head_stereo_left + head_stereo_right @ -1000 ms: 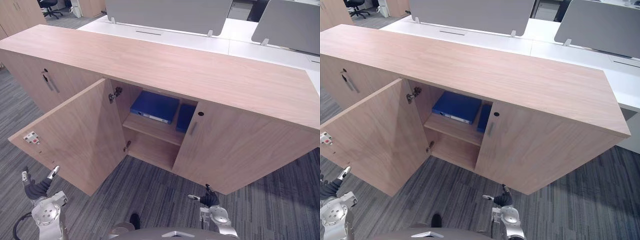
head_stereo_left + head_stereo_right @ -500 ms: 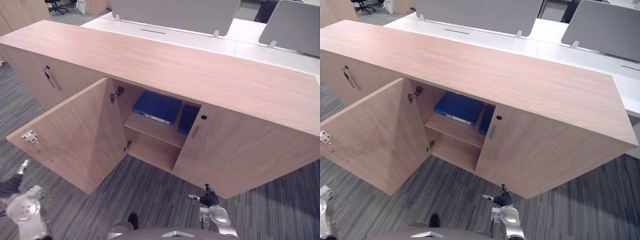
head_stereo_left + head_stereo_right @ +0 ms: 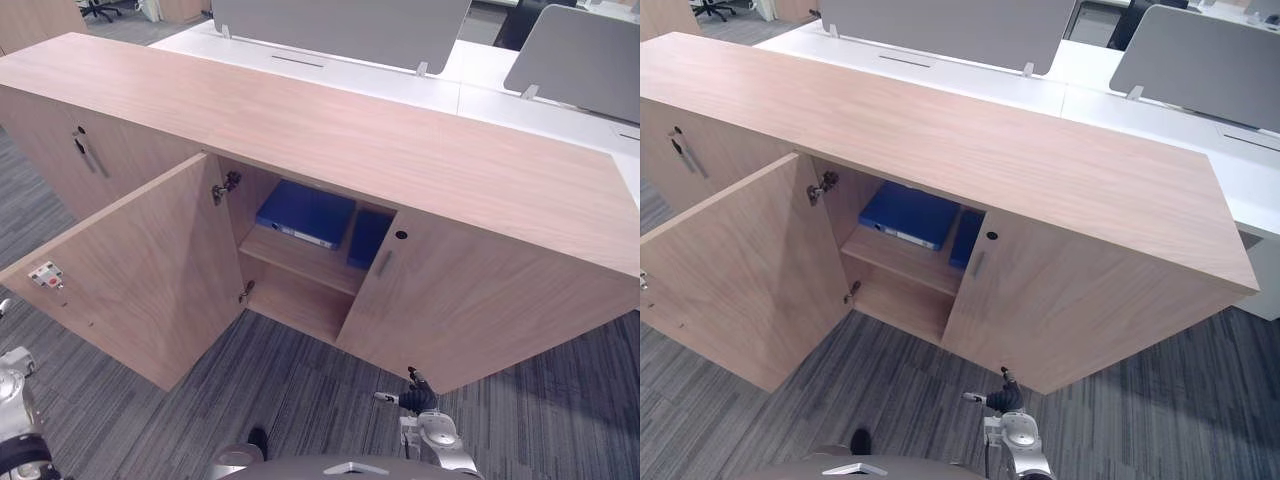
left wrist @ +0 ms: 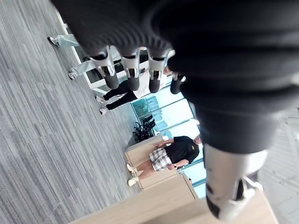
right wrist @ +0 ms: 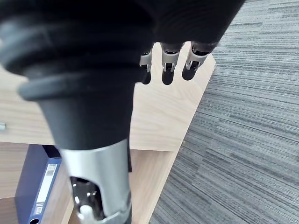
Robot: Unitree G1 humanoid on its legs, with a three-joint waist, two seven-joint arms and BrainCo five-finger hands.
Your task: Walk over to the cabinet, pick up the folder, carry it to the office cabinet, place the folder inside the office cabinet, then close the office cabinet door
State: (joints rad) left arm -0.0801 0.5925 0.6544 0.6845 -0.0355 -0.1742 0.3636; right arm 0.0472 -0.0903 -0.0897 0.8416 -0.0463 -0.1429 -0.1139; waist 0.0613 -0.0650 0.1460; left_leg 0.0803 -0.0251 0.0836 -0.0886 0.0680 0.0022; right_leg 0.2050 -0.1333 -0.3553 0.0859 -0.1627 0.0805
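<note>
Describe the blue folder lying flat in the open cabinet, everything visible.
The blue folder lies flat on the upper shelf inside the wooden cabinet, beside the open left door. It looks like a thick, stiff binder; its spine faces outward and bears a white label. Nothing lies on it. A second blue folder stands upright at its right end, partly hidden by the right door; whether they touch is unclear.

Folder lies flat on the shelf inside the cabinet, second folder upright just right of it. Left door hangs wide open, right door shut, tables behind.
</note>
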